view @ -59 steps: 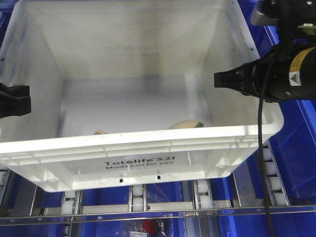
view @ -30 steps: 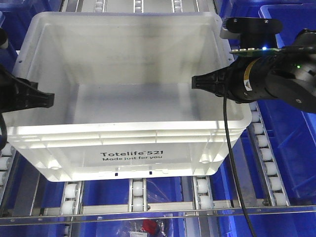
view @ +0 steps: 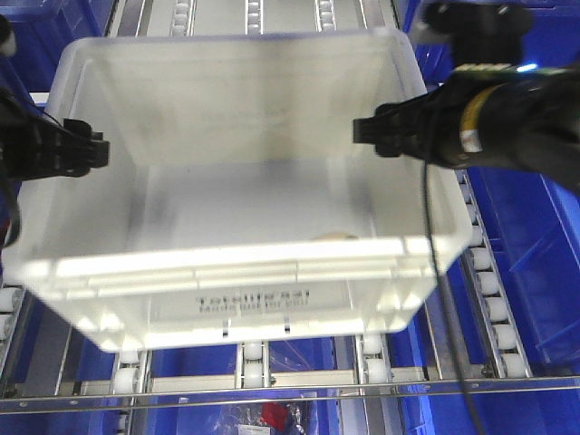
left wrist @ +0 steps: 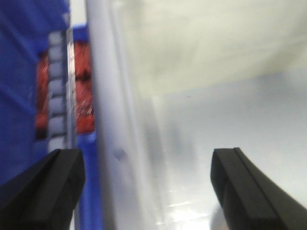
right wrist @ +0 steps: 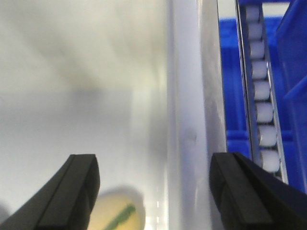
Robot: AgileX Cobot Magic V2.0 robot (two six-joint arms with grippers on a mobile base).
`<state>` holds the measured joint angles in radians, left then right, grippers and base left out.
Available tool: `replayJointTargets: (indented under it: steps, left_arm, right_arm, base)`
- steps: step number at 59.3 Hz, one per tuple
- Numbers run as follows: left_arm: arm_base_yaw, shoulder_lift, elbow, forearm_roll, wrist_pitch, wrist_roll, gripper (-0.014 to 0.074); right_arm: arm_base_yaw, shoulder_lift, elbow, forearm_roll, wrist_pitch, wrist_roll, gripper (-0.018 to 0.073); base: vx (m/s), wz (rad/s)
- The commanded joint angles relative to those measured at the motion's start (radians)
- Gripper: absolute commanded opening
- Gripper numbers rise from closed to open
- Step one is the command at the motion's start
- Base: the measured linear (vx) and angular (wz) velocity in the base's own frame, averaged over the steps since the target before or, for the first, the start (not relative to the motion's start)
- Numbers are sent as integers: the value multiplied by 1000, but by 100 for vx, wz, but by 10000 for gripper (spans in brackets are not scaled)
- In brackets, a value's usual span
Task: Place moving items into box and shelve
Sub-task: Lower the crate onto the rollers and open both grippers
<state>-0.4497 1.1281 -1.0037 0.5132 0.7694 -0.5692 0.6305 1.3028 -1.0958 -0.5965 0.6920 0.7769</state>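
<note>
You are looking down on the white box (view: 227,272), a large plastic crate with dark lettering on its near side, blurred here. It sits over roller rails (view: 485,281), with blue bins (view: 535,254) on the right and further blue plastic at the upper left.

Your left end effector (view: 91,152) is at the box's left wall. In the left wrist view its two dark fingers (left wrist: 45,191) stand wide apart, one on each side of that wall, not touching it in view.

Your right end effector (view: 367,131) is at the right wall. In the right wrist view it is likewise spread open, the wall (right wrist: 189,120) running between its fingers.

Inside the box, on the floor by the right wall, lies a pale yellow lump (right wrist: 117,213) with a green streak. From the front only its top (view: 335,236) shows above the near rim. The second item cannot be made out.
</note>
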Motion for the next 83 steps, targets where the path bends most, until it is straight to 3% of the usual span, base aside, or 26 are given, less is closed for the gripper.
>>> replayJointTargets:
  steps: [1, 14, 27, 34, 49, 60, 74, 83]
  left_arm:
    - [-5, -51, -67, -58, 43, 108, 650]
    - [-5, -247, -23, -325, 76, 388, 604]
    - [-5, -485, 65, -475, 119, 528, 563]
    - [-5, -597, 121, -531, 144, 540, 558]
    - [-5, -699, 196, -544, 164, 540, 544]
    - [-5, -698, 218, -544, 179, 540, 415]
    - [-5, -698, 218, -544, 179, 540, 155]
    - [-5, -698, 218, -540, 180, 540, 50]
  right_arm:
    - [1, -95, -40, 49, -25, -150, 536]
    - [1, -237, -27, 286, 84, -510, 536]
    - [1, -461, 195, 337, 64, -594, 536]
    - [1, -595, 273, 343, 80, -636, 536]
    - [1, -764, 321, 399, 171, -723, 536]
    - [0, -782, 321, 464, 247, -769, 504]
    - [0, -782, 321, 498, 266, -777, 246]
    - [0, -782, 321, 499, 266, -777, 48]
  base:
    - [0, 0]
    - [0, 0]
    - [0, 0]
    - [0, 0]
    - [0, 0]
    - [0, 0]
    - [0, 0]
    - [0, 0]
